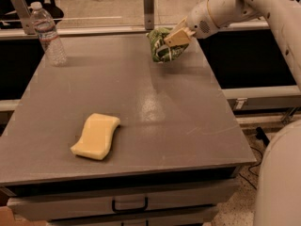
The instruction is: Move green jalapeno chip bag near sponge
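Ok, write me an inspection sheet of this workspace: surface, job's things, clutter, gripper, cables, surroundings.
Surface: grey table top with a patch of glare mid-table; a drawer handle below the front edge.
Job's things: green jalapeno chip bag at the far right, held in the gripper; sponge lying flat at the front left, well apart from the bag.
Clutter: water bottle upright at the far left corner.
Gripper: gripper over the table's far right edge, shut on the bag.
Cables: what looks like a dark cable on the floor right of the table.
Surroundings: metal post and rail behind the table; the robot's white body at front right.
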Controlling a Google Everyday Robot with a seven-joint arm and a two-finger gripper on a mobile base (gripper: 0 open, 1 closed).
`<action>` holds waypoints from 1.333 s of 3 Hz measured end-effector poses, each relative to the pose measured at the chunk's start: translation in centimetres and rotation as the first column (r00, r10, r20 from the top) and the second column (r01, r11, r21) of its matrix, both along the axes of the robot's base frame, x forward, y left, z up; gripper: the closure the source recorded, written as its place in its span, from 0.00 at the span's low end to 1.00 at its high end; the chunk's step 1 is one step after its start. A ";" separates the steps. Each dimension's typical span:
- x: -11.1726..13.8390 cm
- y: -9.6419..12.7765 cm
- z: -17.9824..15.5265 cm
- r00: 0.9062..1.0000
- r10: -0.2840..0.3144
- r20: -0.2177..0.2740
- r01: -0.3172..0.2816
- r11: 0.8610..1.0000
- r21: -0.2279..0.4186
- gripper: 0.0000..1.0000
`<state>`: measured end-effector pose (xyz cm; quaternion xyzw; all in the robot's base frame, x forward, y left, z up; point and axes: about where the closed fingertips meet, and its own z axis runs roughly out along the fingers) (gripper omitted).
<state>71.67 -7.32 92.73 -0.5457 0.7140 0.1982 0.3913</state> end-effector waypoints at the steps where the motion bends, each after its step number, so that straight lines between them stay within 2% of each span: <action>1: -3.4 4.1 0.0 0.989 0.148 0.026 -0.148 0.989 0.001 1.00; 2: -6.9 7.6 0.6 0.961 0.263 0.083 -0.262 0.965 -0.022 1.00; 3: -7.3 8.2 0.2 0.957 0.280 0.080 -0.279 0.960 -0.025 1.00; 4: -9.0 9.7 0.3 0.933 0.350 0.086 -0.347 0.937 -0.041 1.00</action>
